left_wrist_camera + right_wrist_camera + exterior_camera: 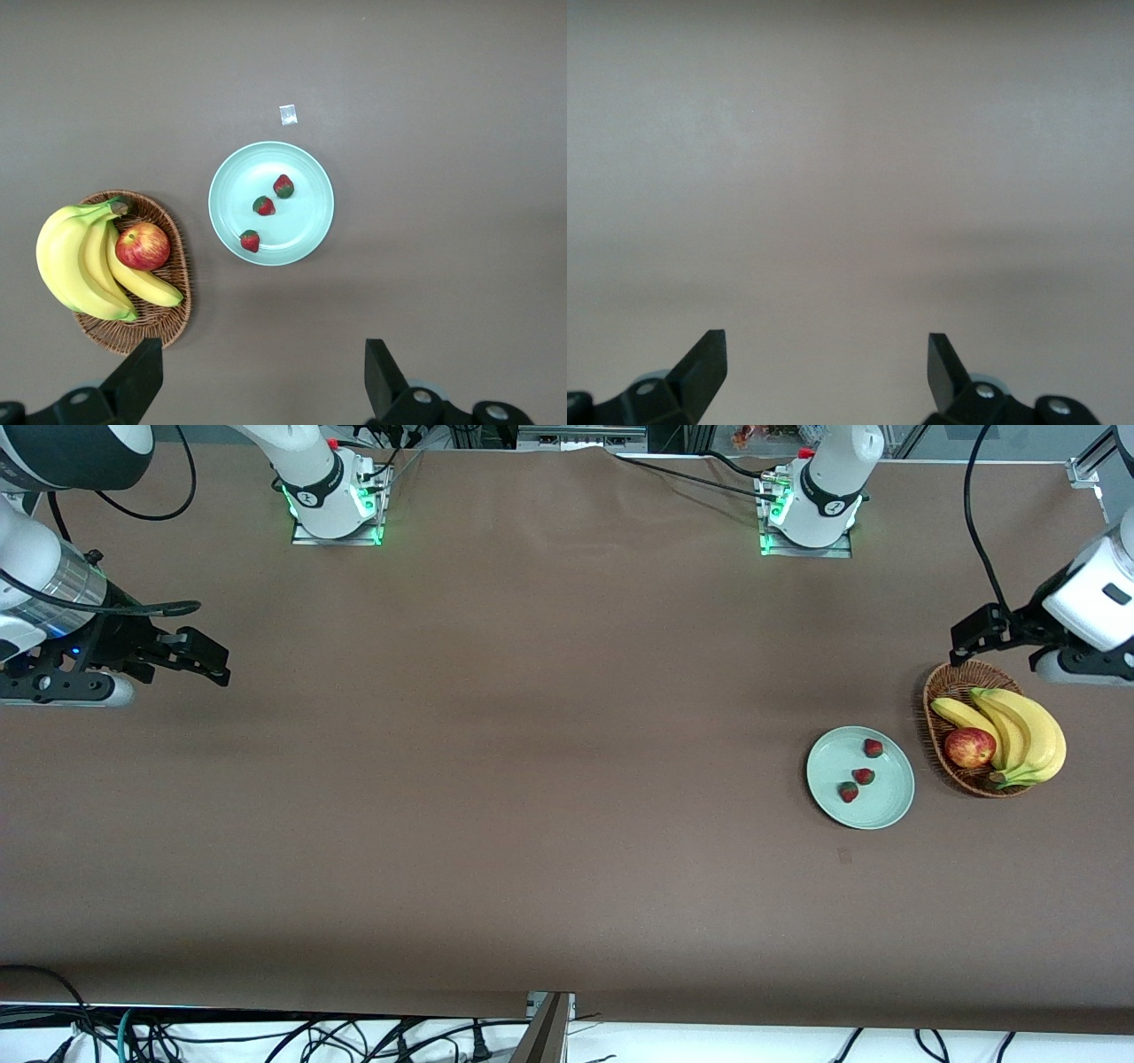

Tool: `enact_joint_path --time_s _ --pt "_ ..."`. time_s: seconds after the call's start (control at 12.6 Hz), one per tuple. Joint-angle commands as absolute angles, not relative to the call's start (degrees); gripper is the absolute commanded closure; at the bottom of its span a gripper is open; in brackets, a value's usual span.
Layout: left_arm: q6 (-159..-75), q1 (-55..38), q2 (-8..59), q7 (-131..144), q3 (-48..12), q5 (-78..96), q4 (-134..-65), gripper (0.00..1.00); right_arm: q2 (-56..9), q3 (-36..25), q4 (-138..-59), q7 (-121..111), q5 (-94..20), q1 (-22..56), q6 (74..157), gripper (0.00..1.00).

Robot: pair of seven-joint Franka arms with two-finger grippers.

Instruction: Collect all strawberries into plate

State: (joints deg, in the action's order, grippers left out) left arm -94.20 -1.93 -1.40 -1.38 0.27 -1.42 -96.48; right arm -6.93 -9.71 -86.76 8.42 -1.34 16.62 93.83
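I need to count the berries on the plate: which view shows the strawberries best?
The left wrist view: it looks straight down on all three strawberries lying apart on the plate. The front view shows them smaller. The right wrist view shows only bare table.

A wide table covered in plain brown cloth (496, 779) fills the scene. Toward the left arm's end sits a round, shallow, pale mint-green plate (886, 806) holding three tiny red strawberries with green leafy tops (864, 776), spaced slightly apart in a loose line. Just beside the plate, closer to that end of the table, is an oval brown wicker basket (937, 691) containing a bunch of yellow bananas (1019, 731) and a red-yellow apple (969, 747). The black two-finger left gripper (974, 638) hangs over the basket's rim nearest the robot bases. The black two-finger right gripper (199, 660) hangs over bare cloth at the right arm's end, jaws apart.
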Motion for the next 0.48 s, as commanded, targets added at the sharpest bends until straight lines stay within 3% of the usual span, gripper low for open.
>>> enact_joint_path --time_s 0.0,0.4 --pt "-96.2 -3.8 -3.6 -1.0 1.6 -0.6 -100.0 0.00 -7.3 -9.5 -85.6 8.9 -0.5 17.0 93.7 0.00" --pt "-95.8 -3.1 -3.2 -1.0 1.6 -0.5 -99.8 0.00 -7.3 -9.5 -85.6 8.9 -0.6 17.0 94.1 0.00"
